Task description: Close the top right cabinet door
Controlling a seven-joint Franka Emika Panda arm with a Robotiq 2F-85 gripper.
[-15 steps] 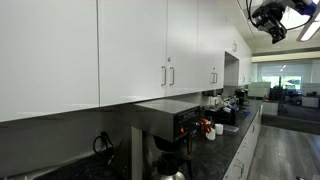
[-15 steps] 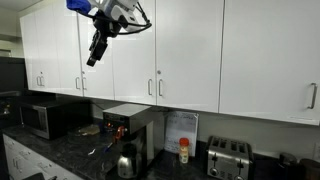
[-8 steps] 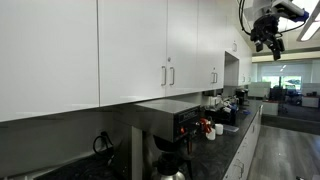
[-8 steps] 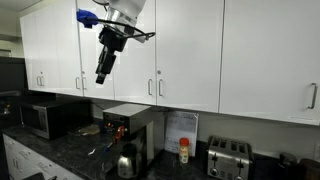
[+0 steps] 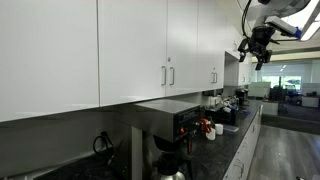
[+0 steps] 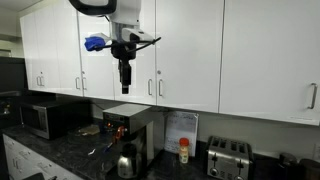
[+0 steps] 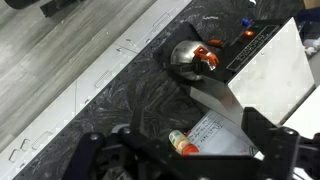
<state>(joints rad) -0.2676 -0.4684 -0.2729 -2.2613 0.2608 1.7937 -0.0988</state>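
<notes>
A row of glossy white upper cabinet doors with slim silver bar handles runs along the wall in both exterior views. My gripper (image 6: 125, 88) hangs pointing down in front of a narrow door (image 6: 135, 45), whose handle (image 6: 150, 87) is at its lower corner, and does not touch it. That door looks flush with its neighbours. The gripper also shows in an exterior view (image 5: 254, 55), out in front of the row, near a far door (image 5: 205, 40). In the wrist view its fingers (image 7: 180, 150) are spread wide with nothing between them.
Below the gripper are a coffee machine (image 6: 127, 125), a metal kettle (image 7: 190, 55), a paper sheet (image 7: 215, 130) and a red-capped bottle (image 7: 180, 143) on the dark counter. A microwave (image 6: 45, 118) stands to one side and a toaster (image 6: 228, 157) to the other.
The gripper has swung from high and tilted down to a vertical pose, moving lower and sideways along the cabinet row. No door has visibly moved.
</notes>
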